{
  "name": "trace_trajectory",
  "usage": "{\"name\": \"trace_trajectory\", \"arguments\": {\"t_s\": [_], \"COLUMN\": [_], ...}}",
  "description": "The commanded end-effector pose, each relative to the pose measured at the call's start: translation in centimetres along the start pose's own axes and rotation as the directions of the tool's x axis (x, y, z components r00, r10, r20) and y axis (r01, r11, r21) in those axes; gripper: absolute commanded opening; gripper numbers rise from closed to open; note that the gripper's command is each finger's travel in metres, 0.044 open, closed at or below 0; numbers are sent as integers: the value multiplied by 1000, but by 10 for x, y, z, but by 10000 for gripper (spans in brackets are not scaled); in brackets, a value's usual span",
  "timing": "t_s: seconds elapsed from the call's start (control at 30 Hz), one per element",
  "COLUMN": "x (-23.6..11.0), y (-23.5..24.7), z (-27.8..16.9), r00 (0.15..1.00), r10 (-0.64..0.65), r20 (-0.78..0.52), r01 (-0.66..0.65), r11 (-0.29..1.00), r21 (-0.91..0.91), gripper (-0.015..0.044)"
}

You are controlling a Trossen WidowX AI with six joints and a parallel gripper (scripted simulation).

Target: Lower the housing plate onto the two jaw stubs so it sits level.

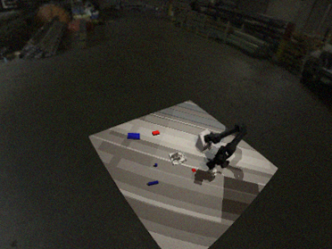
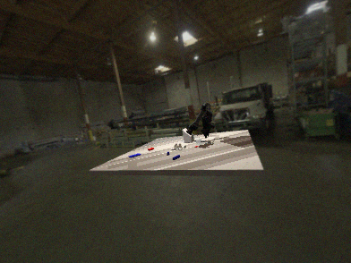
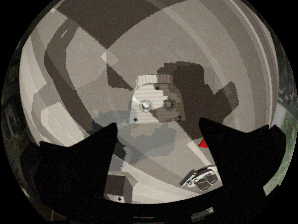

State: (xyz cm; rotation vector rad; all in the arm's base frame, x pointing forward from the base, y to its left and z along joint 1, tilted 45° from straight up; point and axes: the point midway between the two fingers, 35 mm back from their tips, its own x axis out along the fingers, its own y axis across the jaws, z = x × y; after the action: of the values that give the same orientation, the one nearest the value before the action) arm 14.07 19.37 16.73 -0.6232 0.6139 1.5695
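The pale housing plate [image 3: 146, 94] lies under my hand in the wrist view, with two round holes across its middle and a ribbed edge at the top. In the top view the plate [image 1: 216, 172] is a small light patch partly behind the gripper. My gripper [image 3: 159, 124] [image 1: 210, 166] [image 2: 206, 136] is open and empty above the plate, its fingers wide apart. The pale assembly with the jaws [image 1: 177, 158] [image 2: 178, 146] [image 3: 201, 178] sits away from the plate, at lower right in the wrist view. Its pins and stubs are too small to make out.
A pale block [image 1: 204, 140] [image 2: 187, 136] stands near the arm. A small red piece [image 1: 193, 170] [image 2: 196, 147] lies between plate and assembly. Farther off lie a red block [image 1: 156, 133], a blue block [image 1: 133, 135], a small blue piece [image 1: 156, 165] and a blue bar [image 1: 153, 183].
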Motion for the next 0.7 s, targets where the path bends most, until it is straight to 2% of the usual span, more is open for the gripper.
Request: {"name": "trace_trajectory", "arguments": {"t_s": [0.0, 0.67], "x": [4, 24], "y": [-1, -1], "z": [0, 0], "r00": [1000, 1000], "r10": [-6, -5], "r20": [1, 2], "r01": [6, 5], "r11": [1000, 1000], "r21": [2, 2], "gripper": [440, 440]}}
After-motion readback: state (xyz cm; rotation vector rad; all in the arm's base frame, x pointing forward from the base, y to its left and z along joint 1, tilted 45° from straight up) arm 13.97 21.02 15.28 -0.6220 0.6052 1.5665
